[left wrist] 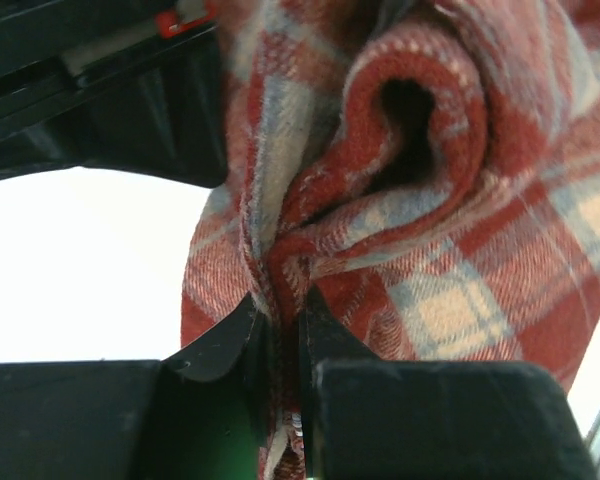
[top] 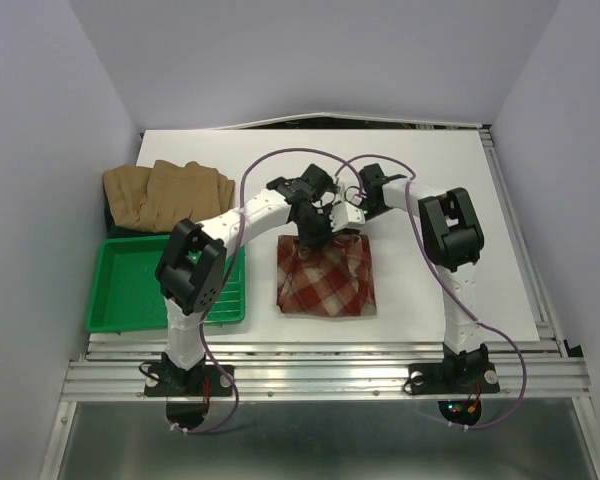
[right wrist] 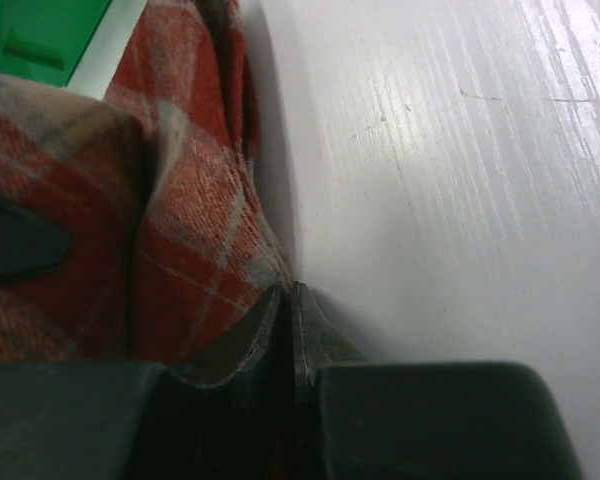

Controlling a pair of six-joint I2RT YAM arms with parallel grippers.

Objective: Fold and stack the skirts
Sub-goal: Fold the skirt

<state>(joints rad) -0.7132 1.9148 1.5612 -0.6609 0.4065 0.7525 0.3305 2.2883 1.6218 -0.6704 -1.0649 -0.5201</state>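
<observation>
Status: left gripper [left wrist: 284,312] tips nearly touching, clamping a bunched fold of plaid skirt [left wrist: 450,290]; right gripper [right wrist: 288,298] pressed together on skirt edge, table [right wrist: 460,200] just beyond its tips.

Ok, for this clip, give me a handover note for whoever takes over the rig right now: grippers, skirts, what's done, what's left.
The left gripper is shut on a bunched fold at the far edge of the plaid skirt.
The right gripper is shut on the same edge, close beside the left one.
The rest of the plaid skirt lies spread on the table between the arms.
The tan skirts are piled at the far left, behind the green tray. How neatly they are folded cannot be told.
Done: the plaid skirt is gripped.
Left: finish folding it, then stack it with the tan ones.
</observation>
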